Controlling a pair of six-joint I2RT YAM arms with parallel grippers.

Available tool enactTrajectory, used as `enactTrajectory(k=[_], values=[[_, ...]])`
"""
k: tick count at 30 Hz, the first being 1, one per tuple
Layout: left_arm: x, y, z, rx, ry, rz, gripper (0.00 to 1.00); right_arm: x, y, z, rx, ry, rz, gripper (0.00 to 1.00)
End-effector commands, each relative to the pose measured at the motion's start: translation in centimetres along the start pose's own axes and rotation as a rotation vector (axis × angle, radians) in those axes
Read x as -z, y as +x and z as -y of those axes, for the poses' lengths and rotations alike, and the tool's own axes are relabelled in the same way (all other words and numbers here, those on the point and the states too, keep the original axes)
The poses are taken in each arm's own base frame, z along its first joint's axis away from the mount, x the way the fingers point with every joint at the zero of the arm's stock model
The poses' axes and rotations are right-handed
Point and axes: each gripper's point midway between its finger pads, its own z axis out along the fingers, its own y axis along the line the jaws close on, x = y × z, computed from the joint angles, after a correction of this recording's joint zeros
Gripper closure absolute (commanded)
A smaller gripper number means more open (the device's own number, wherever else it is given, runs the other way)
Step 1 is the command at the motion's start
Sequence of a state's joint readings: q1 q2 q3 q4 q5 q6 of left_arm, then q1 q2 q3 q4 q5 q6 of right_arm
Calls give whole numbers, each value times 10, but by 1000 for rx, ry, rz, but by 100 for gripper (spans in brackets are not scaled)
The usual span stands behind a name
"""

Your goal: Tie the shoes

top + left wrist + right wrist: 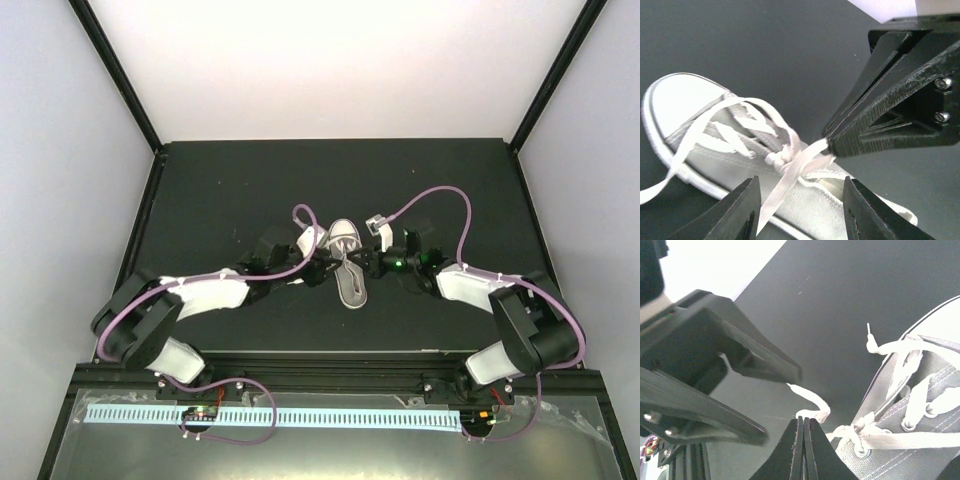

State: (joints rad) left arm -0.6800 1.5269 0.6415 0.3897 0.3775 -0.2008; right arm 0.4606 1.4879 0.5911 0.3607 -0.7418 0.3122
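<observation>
The grey canvas sneaker [350, 282] with white sole lies mid-table, toe cap toward the back. It also shows in the left wrist view [815, 202] and the right wrist view [920, 450]. A first knot sits at the top eyelets. My right gripper [802, 419] is shut on a white lace [812, 402] over the shoe's right side; it also shows in the left wrist view [829, 143]. My left gripper [801, 182] is open above the shoe's opening, and another lace strand [785, 182] runs down between its jaws. In the top view the left gripper [322, 265] and the right gripper [368, 264] flank the shoe.
The black table [220, 190] is boxed in by white walls at the back and sides. Purple cables [440, 195] loop over both arms. A loose lace end [869, 337] sticks up beside the toe. A white slotted rail [300, 415] runs along the near edge.
</observation>
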Motion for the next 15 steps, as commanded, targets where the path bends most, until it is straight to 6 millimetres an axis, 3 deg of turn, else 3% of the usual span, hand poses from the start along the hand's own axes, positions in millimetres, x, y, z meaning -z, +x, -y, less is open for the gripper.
enactTrajectory(k=[1, 3, 8, 15], values=[[32, -18, -22, -35, -157, 101, 49, 6, -12, -3, 65, 33, 54, 98], [36, -17, -38, -49, -224, 87, 46, 7, -11, -3, 65, 33, 55, 98], [23, -5, -80, -38, -325, -70, 47, 7, -11, -4, 63, 25, 57, 98], [-7, 1, -98, -54, -313, -166, 43, 7, -9, -6, 61, 15, 55, 98]])
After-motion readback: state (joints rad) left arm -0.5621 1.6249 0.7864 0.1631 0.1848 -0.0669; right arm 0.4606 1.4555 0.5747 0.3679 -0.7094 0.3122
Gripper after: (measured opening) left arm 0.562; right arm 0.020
